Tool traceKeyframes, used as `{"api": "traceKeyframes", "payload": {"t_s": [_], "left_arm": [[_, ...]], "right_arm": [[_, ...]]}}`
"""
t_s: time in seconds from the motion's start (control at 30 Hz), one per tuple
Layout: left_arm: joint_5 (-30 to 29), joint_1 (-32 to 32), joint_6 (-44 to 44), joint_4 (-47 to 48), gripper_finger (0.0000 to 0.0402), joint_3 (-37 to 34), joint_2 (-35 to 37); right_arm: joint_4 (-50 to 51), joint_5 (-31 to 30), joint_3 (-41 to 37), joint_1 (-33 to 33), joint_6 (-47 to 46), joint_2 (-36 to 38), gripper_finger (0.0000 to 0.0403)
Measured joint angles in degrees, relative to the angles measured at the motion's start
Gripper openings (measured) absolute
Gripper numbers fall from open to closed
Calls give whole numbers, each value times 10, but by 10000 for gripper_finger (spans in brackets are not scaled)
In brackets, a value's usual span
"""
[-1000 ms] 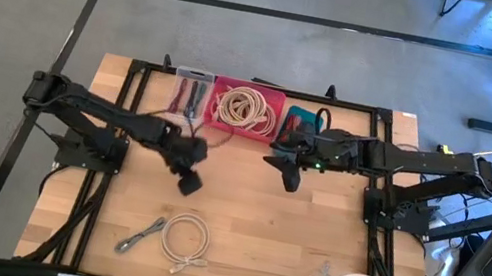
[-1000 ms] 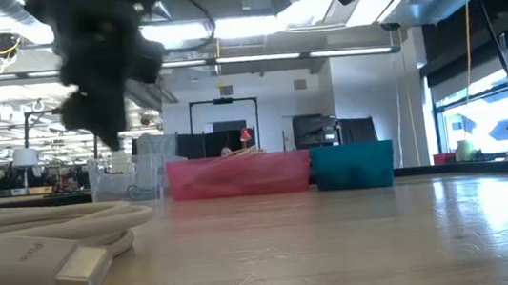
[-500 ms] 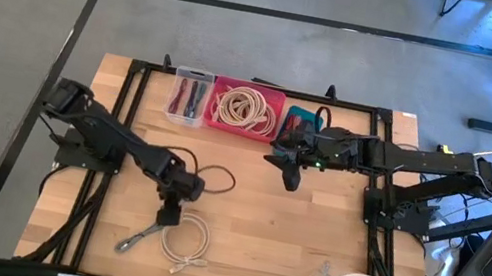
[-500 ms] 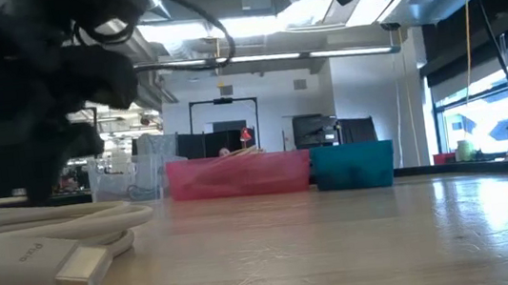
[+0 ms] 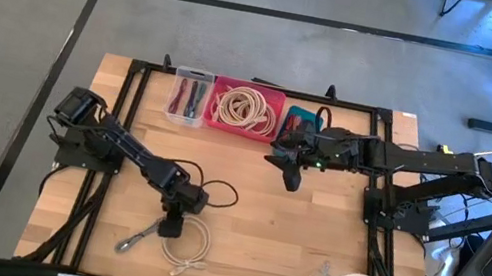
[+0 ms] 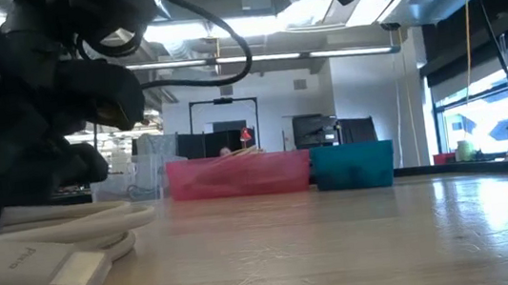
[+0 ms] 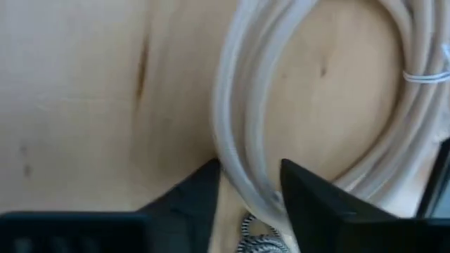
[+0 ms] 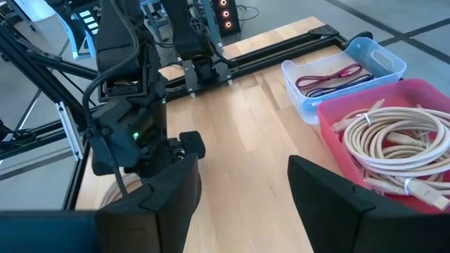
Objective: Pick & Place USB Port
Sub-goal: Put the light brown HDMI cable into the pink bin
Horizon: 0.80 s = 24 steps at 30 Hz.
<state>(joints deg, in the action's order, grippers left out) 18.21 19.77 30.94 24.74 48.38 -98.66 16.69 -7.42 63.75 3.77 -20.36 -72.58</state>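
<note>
At the near edge of the tabletop (image 5: pixel 235 258), toward six o'clock in the high view, the coiled white USB cable (image 5: pixel 184 241) lay flat, its loose plug end trailing toward the six o'clock side and a folded grey cable just beside it at nine o'clock. The left pincer (image 5: pixel 173 225) stood directly over the coil's ten o'clock rim, pointing down. In the left wrist view its two dark fingers (image 7: pixel 309 200) straddled the bundled strands of the cable (image 7: pixel 246 140), one finger on either side, spread and not yet pinching. The strands ran lengthwise between the fingers, so a squeeze would likely cross the bundle squarely. The left arm was plainly the nearer one; it reached out from its base at nine o'clock, elbow bent, wrist tipped down at the coil.

Farther back, toward one o'clock of the coil, the right pincer (image 5: pixel 291 178) hung above bare wood with its fingers spread and nothing between them.

Farthest, along the twelve o'clock edge, sat three bins: a clear bin (image 5: pixel 174 105) with dark cables, a pink bin (image 5: pixel 276 113) with another white coil, and a teal bin (image 5: pixel 287 117) partly hidden by the right arm.
</note>
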Motion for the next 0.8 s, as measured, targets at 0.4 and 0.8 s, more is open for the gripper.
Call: {"api": "traceKeyframes", "payload": {"t_s": [0.4,0.8], "left_arm": [[-104,-63,-30,83,11,78,83],[-223,-314,-240,179,10,239,115]], "right_arm": [[-1,0,0,-6,0,0,223],[-5,0,0,-8,-17,0,223]]}}
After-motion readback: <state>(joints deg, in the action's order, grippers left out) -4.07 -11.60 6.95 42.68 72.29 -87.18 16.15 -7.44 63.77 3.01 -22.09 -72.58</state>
